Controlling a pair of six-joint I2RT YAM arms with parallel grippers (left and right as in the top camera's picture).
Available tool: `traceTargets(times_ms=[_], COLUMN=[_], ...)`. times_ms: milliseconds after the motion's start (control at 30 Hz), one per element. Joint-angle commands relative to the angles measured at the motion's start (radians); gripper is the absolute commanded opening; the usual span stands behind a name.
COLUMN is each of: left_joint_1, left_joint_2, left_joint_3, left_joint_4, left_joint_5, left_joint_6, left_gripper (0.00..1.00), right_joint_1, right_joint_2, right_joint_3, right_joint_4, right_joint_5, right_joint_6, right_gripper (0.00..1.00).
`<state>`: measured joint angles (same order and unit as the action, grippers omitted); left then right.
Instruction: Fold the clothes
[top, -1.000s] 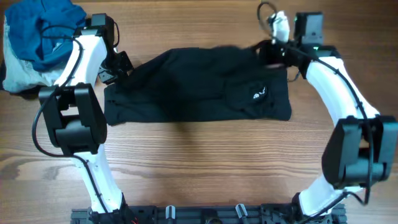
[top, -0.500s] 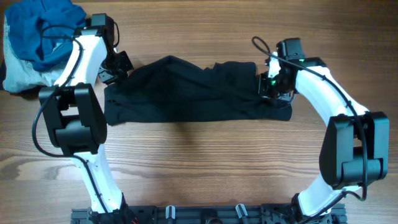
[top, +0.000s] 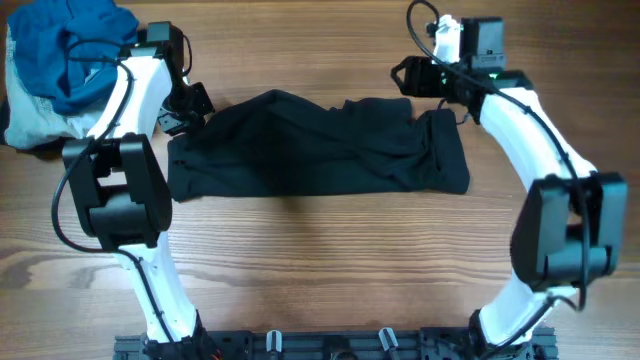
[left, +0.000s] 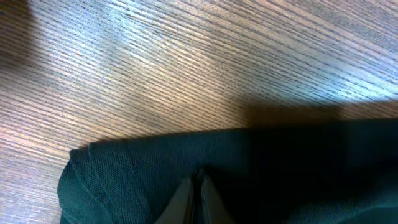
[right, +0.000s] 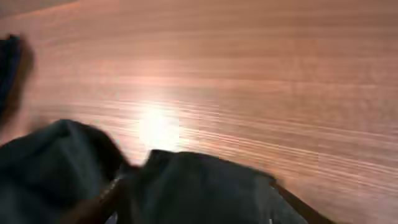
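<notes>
the left arm stretches away from its base, wrist bent back inward, and the left claw (top: 188, 108) sits at the far left corner of the black cloth (top: 310, 145). its fingers (left: 186, 200) are pressed together over the fabric; whether a fold is caught between them cannot be told. the right arm arcs forward, elbow out, with the right claw (top: 405, 76) just beyond the cloth's far right corner, fingers apart in a blurred wrist view. the cloth lies spread between the two claws. a blue and grey pile (top: 55, 60) lies outboard of the left claw.
</notes>
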<state>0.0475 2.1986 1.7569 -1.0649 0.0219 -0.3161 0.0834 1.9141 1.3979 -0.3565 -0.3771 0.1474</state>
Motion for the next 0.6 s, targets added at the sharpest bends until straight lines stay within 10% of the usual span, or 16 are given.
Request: traceTargets(times_ms=[0, 333, 567], left_joint_1=[0.001, 0.001, 0.001], left_joint_2=[-0.036, -0.036, -0.036], left_joint_3=[-0.003, -0.003, -0.003], left_joint_4=[0.003, 0.013, 0.014], left_joint_5=[-0.016, -0.016, -0.017], left_joint_6=[0.017, 0.017, 0.021], left_gripper=[0.04, 0.04, 0.04], right_joint_1=[0.004, 0.093, 0.172], right_joint_2=[0.125, 0.278, 0.354], right_joint_3=[0.01, 0.01, 0.01], right_joint_4=[-0.002, 0.094, 0.186], right_joint_5=[0.006, 0.106, 0.335], right_joint_6=[-0.016, -0.066, 0.014], right_gripper=[0.63, 0.61, 0.4])
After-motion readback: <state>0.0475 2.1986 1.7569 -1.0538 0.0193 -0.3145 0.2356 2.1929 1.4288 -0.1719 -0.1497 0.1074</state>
